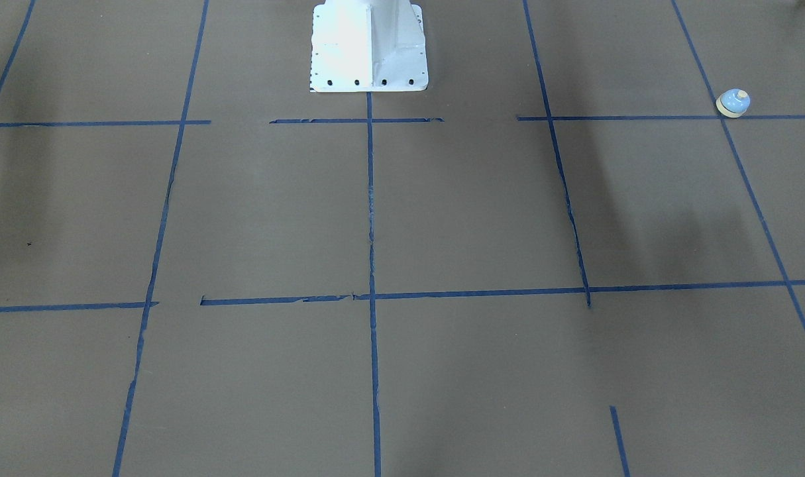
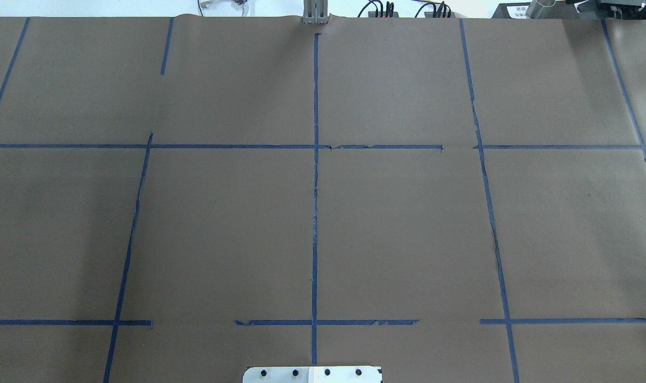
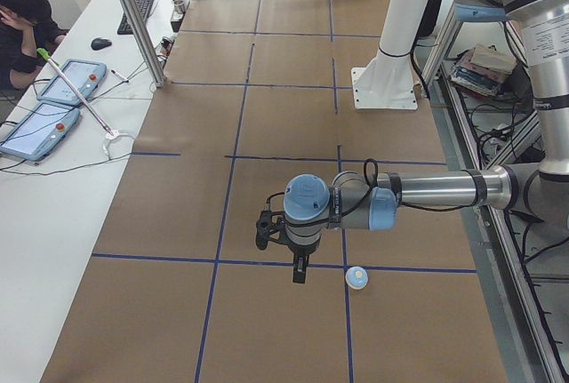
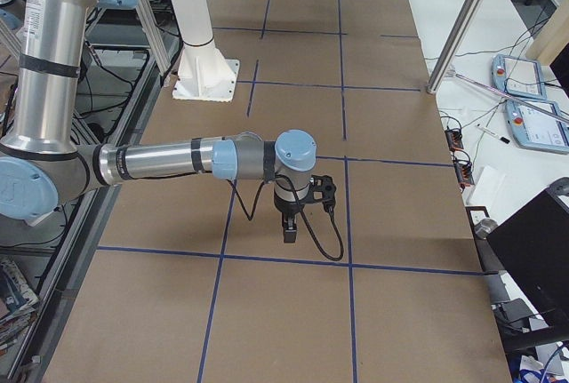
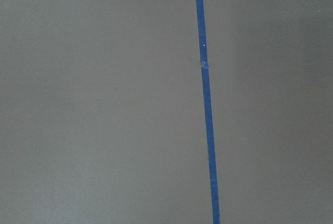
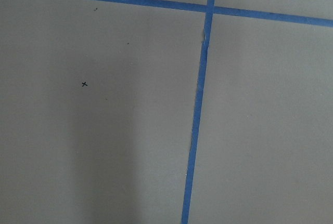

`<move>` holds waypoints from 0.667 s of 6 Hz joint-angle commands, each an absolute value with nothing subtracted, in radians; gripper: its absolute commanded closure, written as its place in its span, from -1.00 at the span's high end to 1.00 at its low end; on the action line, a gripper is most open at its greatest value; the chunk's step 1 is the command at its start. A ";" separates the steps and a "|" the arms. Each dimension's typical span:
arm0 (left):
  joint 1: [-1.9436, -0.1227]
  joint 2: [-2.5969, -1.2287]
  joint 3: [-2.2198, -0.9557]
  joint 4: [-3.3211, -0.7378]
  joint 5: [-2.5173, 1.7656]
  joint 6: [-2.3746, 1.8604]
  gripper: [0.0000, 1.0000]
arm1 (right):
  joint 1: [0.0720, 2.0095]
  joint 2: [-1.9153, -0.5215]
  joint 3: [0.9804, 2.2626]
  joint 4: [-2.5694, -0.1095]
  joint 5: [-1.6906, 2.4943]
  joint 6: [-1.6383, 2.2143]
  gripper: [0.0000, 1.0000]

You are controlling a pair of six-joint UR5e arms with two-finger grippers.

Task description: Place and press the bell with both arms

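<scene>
Two arms reach out over the table (image 1: 468, 212), which is covered in brown paper and marked into squares with blue tape (image 1: 370, 199). In the left side view the bell (image 3: 356, 277) is nearest: a small light-blue dome on a cream base, upright on the paper at a tape crossing. The left end effector (image 3: 300, 272) hangs above the table near it, pointing down, with the bell at about its three o'clock and apart from it. Whether its fingers are spread or pressed together cannot be told from here. The left arm (image 3: 427, 192) stretches level behind it, and farther off the white pedestal (image 3: 391, 54) stands at about twelve o'clock. A person (image 3: 22, 27) sits at a white desk at ten o'clock. In the right side view the right arm (image 4: 160, 159) is level too. The right end effector (image 4: 290, 227) points down over bare paper, and its state cannot be told either. The bell appears here far off at twelve o'clock, well apart from it. The front-facing view puts the bell at two o'clock, near the edge. Both wrist views show only paper and tape, and the right one also shows a tiny black mark (image 6: 84, 83).
</scene>
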State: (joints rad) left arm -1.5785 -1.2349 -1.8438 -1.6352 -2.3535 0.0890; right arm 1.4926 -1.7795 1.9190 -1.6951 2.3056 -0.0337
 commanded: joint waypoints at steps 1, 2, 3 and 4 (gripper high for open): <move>-1.578 -1.235 -1.853 -1.635 -2.344 0.090 1.00 | 1.493 -1.778 1.921 -1.695 2.306 -0.034 1.00; -1.577 -1.241 -1.853 -1.637 -2.342 0.089 1.00 | 1.493 -1.778 1.921 -1.695 2.306 -0.034 1.00; -1.577 -1.273 -1.852 -1.641 -2.345 0.083 1.00 | 1.493 -1.776 1.921 -1.695 2.306 -0.034 1.00; -1.577 -1.343 -1.830 -1.641 -2.355 0.081 1.00 | 1.493 -1.776 1.921 -1.695 2.306 -0.034 1.00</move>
State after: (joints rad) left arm -1.5771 -1.2890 -1.8445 -1.6402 -2.3480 0.0839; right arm 1.4925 -1.7768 1.9205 -1.6951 2.3056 -0.0338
